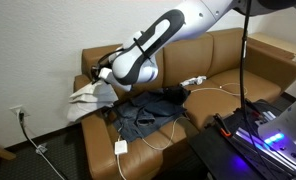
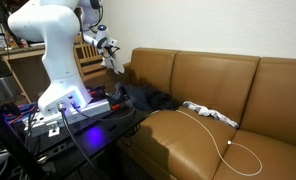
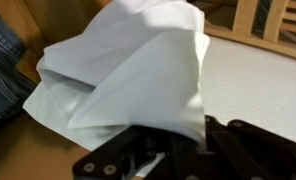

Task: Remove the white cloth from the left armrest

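Against a plain white wall point(image 1: 38, 40) stands a brown leather sofa point(image 1: 223, 55), seen in both exterior views point(image 2: 208, 70). A white robot arm point(image 1: 173, 30) reaches across its backrest to the armrest point(image 1: 88, 138) at the end of the sofa nearest the wall socket point(image 1: 18, 112).

The black two-fingered gripper point(image 1: 96, 72) hangs just above that armrest. In the wrist view the gripper point(image 3: 180, 148) has its jaws closed down on a gathered fold of the crumpled white cloth point(image 3: 128, 70), which rises in a peak from between the fingers and fills most of the picture. In an exterior view the white cloth point(image 1: 85, 93) spreads out under the gripper, its lower folds draped over the top of the armrest; whether they rest on the leather or hang just clear of it cannot be told.

Beside the cloth, on the seat cushion, lies a rumpled dark blue denim garment point(image 1: 148, 112), whose edge also shows in the wrist view point(image 3: 3, 60). A thin white cable point(image 2: 223, 135) loops over the seat farther along, well apart from the cloth. A wooden chair point(image 2: 90, 58) stands behind the armrest, near the gripper point(image 2: 110, 48).
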### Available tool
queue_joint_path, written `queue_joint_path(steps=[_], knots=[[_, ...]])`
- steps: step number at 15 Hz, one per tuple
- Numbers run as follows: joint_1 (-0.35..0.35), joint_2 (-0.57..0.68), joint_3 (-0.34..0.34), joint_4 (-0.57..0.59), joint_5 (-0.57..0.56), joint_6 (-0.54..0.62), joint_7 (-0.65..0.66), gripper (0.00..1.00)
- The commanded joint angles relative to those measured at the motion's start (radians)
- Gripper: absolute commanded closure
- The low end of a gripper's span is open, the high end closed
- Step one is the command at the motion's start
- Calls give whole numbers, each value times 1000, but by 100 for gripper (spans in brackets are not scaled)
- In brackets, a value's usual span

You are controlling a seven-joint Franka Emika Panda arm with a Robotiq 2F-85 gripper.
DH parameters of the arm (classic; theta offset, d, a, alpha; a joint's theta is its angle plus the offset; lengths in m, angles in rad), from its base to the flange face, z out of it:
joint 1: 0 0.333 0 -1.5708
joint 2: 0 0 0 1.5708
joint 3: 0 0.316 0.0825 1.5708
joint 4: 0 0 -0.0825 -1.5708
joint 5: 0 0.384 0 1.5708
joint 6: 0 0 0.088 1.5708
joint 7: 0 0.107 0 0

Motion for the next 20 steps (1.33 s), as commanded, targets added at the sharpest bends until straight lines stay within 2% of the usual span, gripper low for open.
queue_joint_path(steps=[1, 4, 5, 10, 12, 13, 14, 17, 20], knots=[[-119, -69, 73, -41, 47, 55, -7, 97], [-210, -125, 97, -103, 35, 34, 27, 97], [-221, -139, 90, -120, 50, 1, 41, 97], [-144, -208, -95, -239, 192, -31, 52, 97], [-119, -184, -126, -260, 209, -23, 49, 97], [-117, -164, -121, -260, 205, -20, 41, 97], [-96, -136, -126, -256, 200, -3, 40, 97], [26, -65, -194, -225, 188, 0, 30, 97], [230, 10, -341, -162, 175, -33, 23, 97]])
